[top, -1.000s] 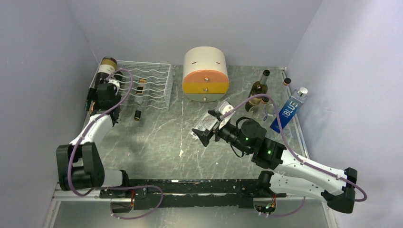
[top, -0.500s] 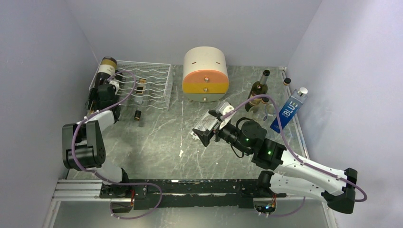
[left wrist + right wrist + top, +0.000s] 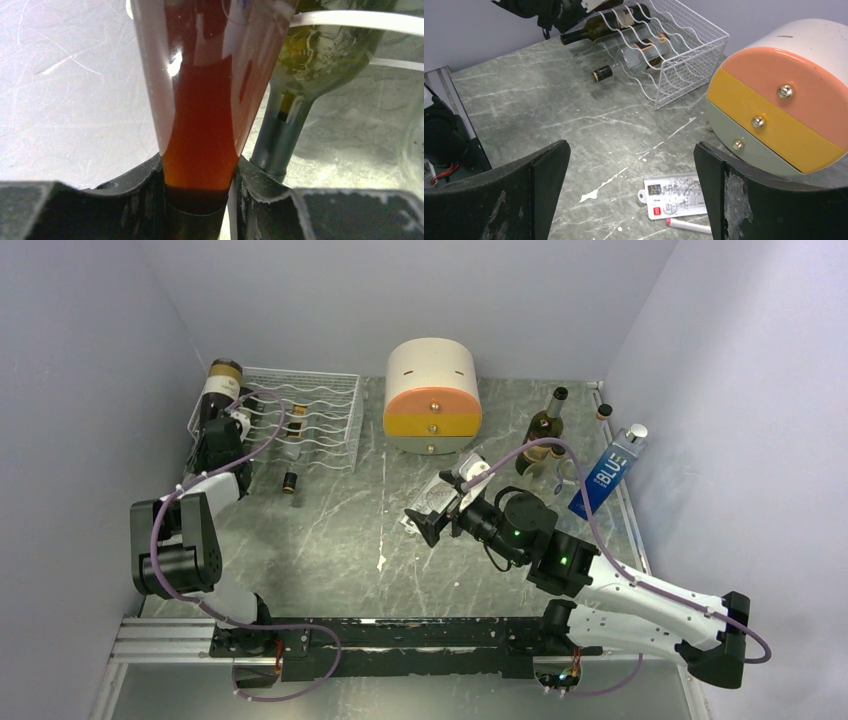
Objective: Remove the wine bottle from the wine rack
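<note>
The wine bottle (image 3: 218,390) is dark with a cream label and lies along the left side of the white wire wine rack (image 3: 318,418), base toward the back wall. My left gripper (image 3: 213,443) is shut on its neck. In the left wrist view the amber neck (image 3: 200,125) is pinched between both fingers of the left gripper (image 3: 200,172). My right gripper (image 3: 425,525) hangs open over mid-table with nothing between its fingers (image 3: 549,185). It looks toward the rack (image 3: 684,60).
A green bottle (image 3: 310,55) lies beside the held one, and another bottle neck (image 3: 290,481) pokes out of the rack's front. A round cream-and-orange drawer cabinet (image 3: 432,395) stands at the back centre. Upright bottles (image 3: 545,430) and a blue carton (image 3: 605,475) stand right. A plastic packet (image 3: 679,195) lies under the right gripper.
The left arm lowered and shifted slightly, and its gripper closed from open onto the wine bottle's neck. The right arm barely moved.
</note>
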